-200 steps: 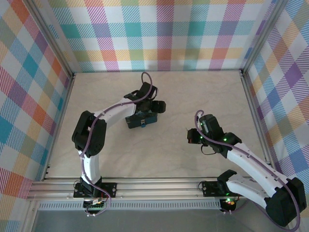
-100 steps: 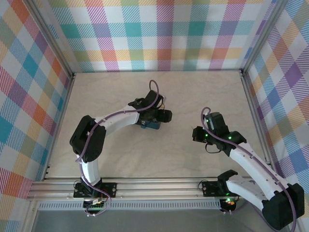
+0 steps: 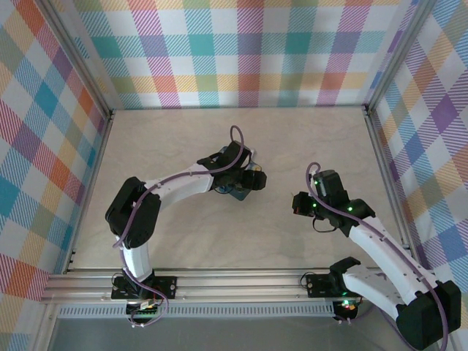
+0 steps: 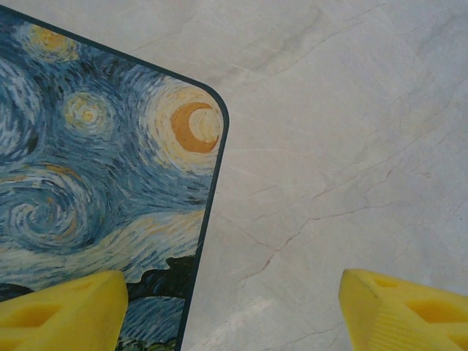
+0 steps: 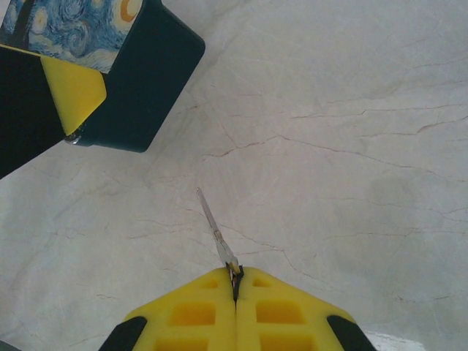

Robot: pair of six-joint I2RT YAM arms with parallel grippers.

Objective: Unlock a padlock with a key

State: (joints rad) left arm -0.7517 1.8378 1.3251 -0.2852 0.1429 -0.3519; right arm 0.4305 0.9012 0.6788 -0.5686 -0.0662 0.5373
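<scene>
My left gripper [image 4: 232, 306] is open, its yellow fingers [image 4: 66, 311] wide apart over one corner of the Starry Night tin [image 4: 88, 183]; bare table shows between them. In the top view it hangs over the tin [image 3: 235, 191] at mid-table. The right gripper [image 5: 235, 276] is shut on the key [image 5: 213, 225], a thin silvery sliver sticking out from the fingertips toward the tin [image 5: 139, 88]. It [image 3: 298, 205] hovers to the right of the tin, apart from it. The padlock is hidden.
Pale marble-patterned table [image 3: 175, 234] with checked walls on three sides and a metal rail [image 3: 219, 281] along the near edge. Open table lies between the two grippers and around the tin.
The left gripper has swung right and a little nearer, and the tin now sits further right beneath it. The right gripper shifted slightly right early on, then held still with the key.
</scene>
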